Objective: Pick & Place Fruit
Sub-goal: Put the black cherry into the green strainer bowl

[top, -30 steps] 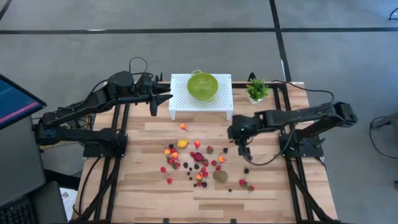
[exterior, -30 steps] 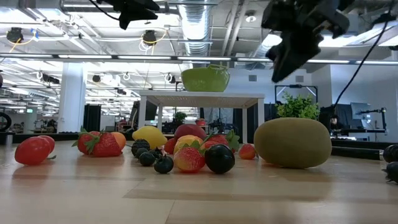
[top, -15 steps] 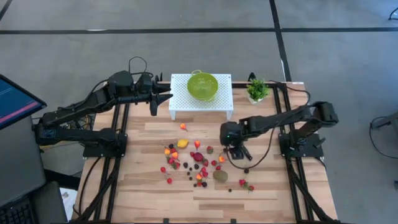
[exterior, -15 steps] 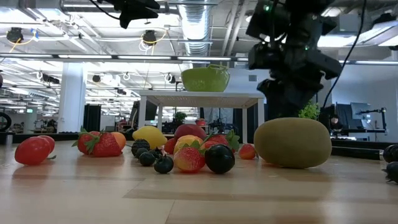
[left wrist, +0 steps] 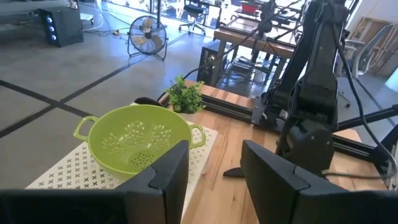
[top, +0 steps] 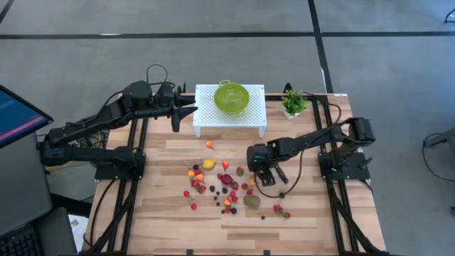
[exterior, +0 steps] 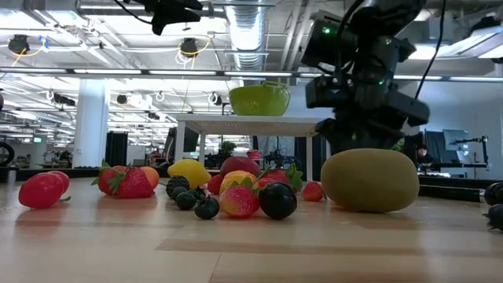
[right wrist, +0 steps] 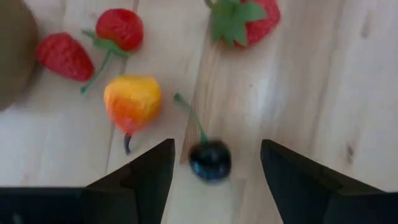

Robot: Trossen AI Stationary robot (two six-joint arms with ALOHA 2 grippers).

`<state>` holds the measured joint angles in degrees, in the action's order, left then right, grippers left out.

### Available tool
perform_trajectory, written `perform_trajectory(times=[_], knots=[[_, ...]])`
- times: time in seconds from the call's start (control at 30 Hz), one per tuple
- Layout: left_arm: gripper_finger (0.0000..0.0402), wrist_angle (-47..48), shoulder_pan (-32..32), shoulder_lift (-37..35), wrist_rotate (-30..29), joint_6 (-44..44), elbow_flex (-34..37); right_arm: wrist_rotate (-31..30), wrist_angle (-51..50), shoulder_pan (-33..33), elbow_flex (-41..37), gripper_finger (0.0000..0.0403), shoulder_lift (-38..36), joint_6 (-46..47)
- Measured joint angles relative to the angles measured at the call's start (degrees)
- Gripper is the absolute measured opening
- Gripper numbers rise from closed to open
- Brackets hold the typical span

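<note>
Right gripper (top: 257,173) now low over the right edge of the scattered fruit (top: 226,186), shifted leftward and down from its spot a second ago out beside the pile. Fingers (right wrist: 144,176) spread wide, nothing clamped, straddling a dark cherry (right wrist: 209,160) with a green stem; earlier narrower, now parted. Just beside the cherry, an orange-yellow fruit (right wrist: 132,102); farther off, a red strawberry (right wrist: 245,17) and two small red berries on stems (right wrist: 119,28). From table height, the right arm's dark wrist (exterior: 363,75) fills the space behind the large brown-green fruit (exterior: 369,180), where a second ago only its tip showed high up.

Fruit lying loose on the wooden table (top: 306,213), unmoved: red, orange, yellow and dark pieces in a cluster at the middle.

Left gripper (top: 186,111) unchanged, raised near the back left, pointing at the white perforated stand (top: 254,114) carrying the green colander (top: 232,98). Fingers (left wrist: 168,171) partly apart, holding nothing. Small potted plant (top: 293,104) beside the stand.
</note>
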<state>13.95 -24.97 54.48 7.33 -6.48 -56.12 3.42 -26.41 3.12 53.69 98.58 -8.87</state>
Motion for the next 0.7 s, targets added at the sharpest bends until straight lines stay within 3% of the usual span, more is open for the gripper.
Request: perform_trajectory(times=[0.37, 0.7], knots=[[0.0142, -1.5, 0.0, 0.0, 0.0, 0.0, 0.0, 0.2, 0.8, 0.6, 0.2, 0.0216, 3.0, -0.7], [0.0142, -1.8, 0.0, 0.0, 0.0, 0.0, 0.0, 0.0, 0.3, 0.6, 0.0, 0.01, 2.5, -0.7]])
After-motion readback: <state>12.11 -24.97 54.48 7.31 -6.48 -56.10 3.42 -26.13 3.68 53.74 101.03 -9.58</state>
